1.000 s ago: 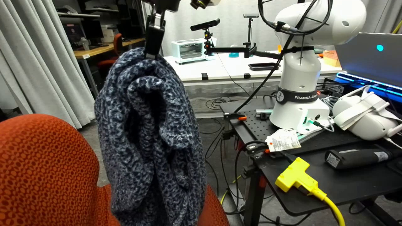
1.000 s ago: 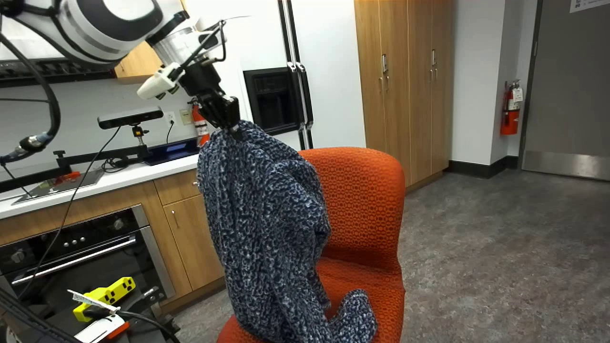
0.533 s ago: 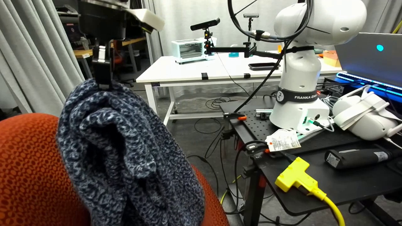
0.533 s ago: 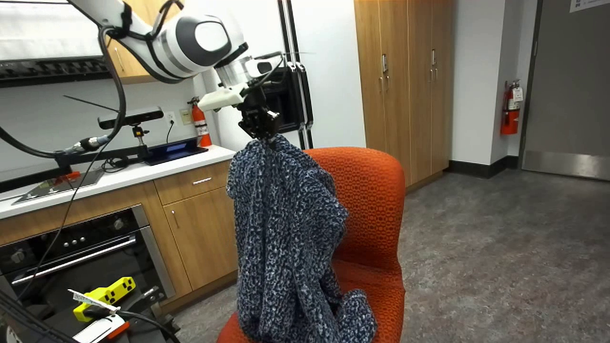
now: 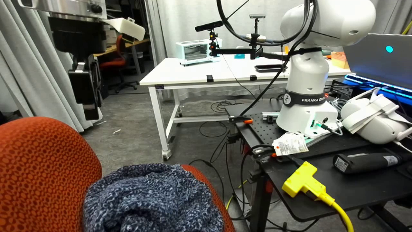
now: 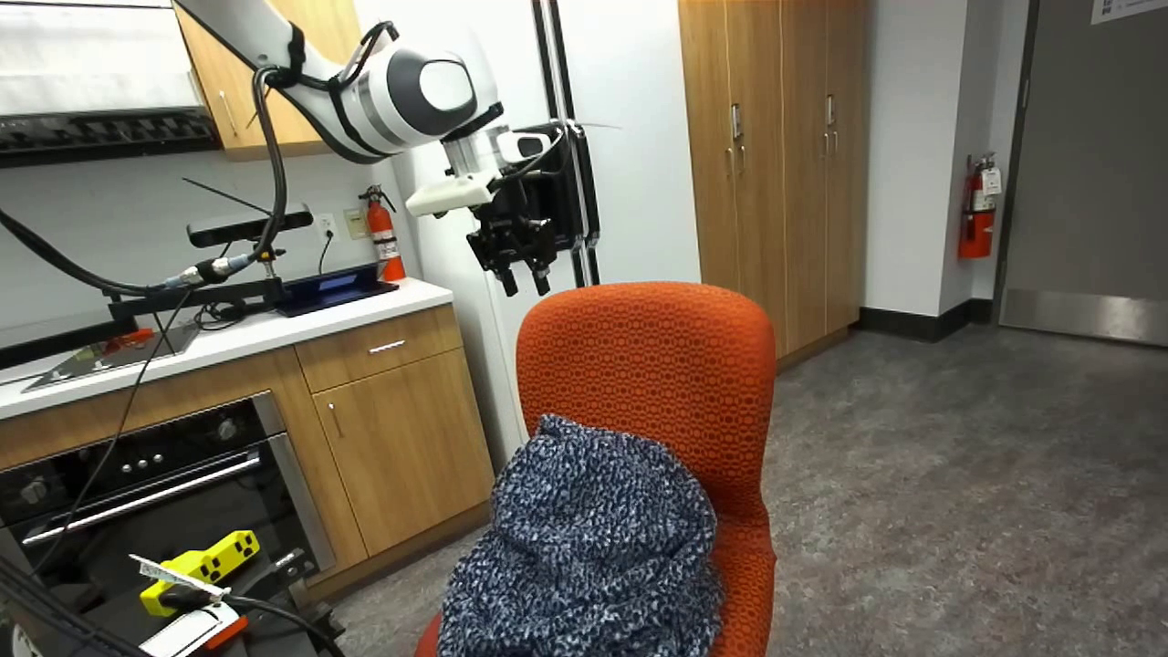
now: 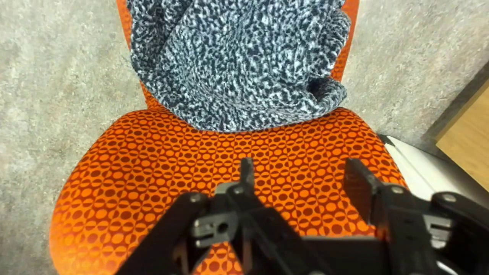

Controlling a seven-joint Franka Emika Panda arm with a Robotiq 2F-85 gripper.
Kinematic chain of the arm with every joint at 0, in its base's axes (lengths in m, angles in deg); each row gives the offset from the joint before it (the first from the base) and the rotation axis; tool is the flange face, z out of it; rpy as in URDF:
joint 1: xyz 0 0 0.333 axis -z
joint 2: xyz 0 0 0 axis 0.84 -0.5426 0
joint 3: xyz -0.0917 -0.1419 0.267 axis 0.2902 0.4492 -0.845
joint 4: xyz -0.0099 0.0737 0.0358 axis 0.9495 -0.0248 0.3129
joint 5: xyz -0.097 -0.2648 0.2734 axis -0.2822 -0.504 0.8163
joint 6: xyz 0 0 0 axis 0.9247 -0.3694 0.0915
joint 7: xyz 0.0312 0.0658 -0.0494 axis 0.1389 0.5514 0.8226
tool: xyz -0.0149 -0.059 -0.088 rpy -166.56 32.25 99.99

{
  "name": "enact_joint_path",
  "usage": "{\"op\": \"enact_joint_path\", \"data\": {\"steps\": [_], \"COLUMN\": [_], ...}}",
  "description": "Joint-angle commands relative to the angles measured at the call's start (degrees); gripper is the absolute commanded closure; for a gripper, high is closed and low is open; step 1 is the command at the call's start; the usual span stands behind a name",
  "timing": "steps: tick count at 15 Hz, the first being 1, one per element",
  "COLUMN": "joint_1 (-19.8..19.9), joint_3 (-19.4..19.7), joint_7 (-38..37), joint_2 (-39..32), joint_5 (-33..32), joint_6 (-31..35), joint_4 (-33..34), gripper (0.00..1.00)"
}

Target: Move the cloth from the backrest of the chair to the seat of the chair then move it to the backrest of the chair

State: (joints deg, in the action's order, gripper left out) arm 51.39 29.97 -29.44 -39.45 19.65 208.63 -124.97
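Cloth [image 6: 584, 538], fuzzy knit w/ wht flecks, rounded heap on seat [image 6: 746, 584], gripper [image 7: 298, 165] spread

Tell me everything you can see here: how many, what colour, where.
Cloth: 1, mottled blue-grey, on seat
Chair: 1, orange-red, under cloth
Far chair: 1, red, background
Curtains: several, grey, background
White table: 1, white, background
Toaster oven: 1, pale blue, on white table
Black table: 1, black, near chair
Headset: 1, white, on black table
Laptop: 1, grey, behind headset
Socket block: 1, yellow, on black table
Cables: uncounted, black and yellow, around black table
Oven: 1, black, under counter
Extinguishers: 2, red, on counter and wall
Fridge: 1, white, behind chair
Cupboards: several, wood-brown, along wall
Door: 1, grey, background
Arm: 1, white, on black table
Fingers: 2, black, apart, near backrest
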Motion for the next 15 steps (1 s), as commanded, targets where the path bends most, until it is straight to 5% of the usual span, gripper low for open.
{"op": "enact_joint_path", "data": {"steps": [1, 15], "joint_1": [-0.9, -3.4], "joint_3": [-0.5, 0.6], "joint_7": [-1.0, -13.8], "joint_2": [0.4, -5.4], "joint_5": [0.3, -4.8], "joint_6": [-1.9, 18.1], "joint_4": [0.5, -6.7], "gripper": [0.04, 0.0]}}
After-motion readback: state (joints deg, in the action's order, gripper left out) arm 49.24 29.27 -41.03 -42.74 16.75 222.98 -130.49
